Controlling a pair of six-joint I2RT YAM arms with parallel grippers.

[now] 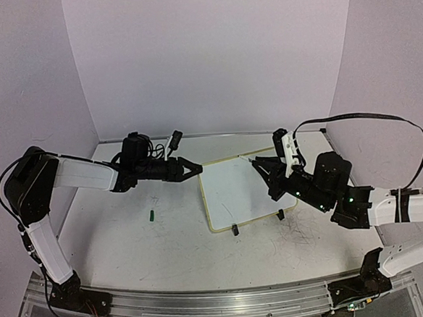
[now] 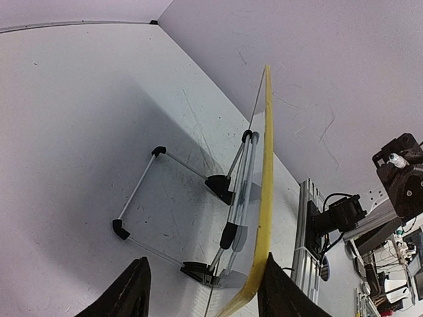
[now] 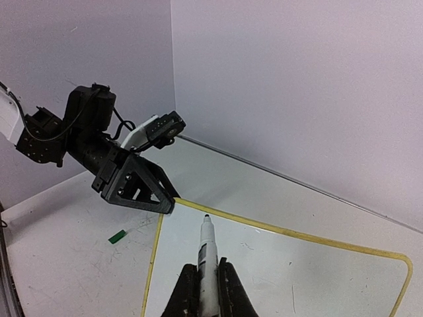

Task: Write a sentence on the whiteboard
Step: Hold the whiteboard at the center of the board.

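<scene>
The whiteboard stands tilted on its black clip feet at mid-table, its yellow frame edge-on in the left wrist view. No sentence shows on its white face. My left gripper is open and straddles the board's top left corner; one finger touches the frame and the other stands well clear behind the board. My right gripper is shut on a white marker. The marker's dark tip points at the board near that same corner, just short of the frame.
A small green cap lies on the table left of the board. The board's wire stand spreads out behind it. An aluminium rail runs along the near edge. Walls close the back and both sides.
</scene>
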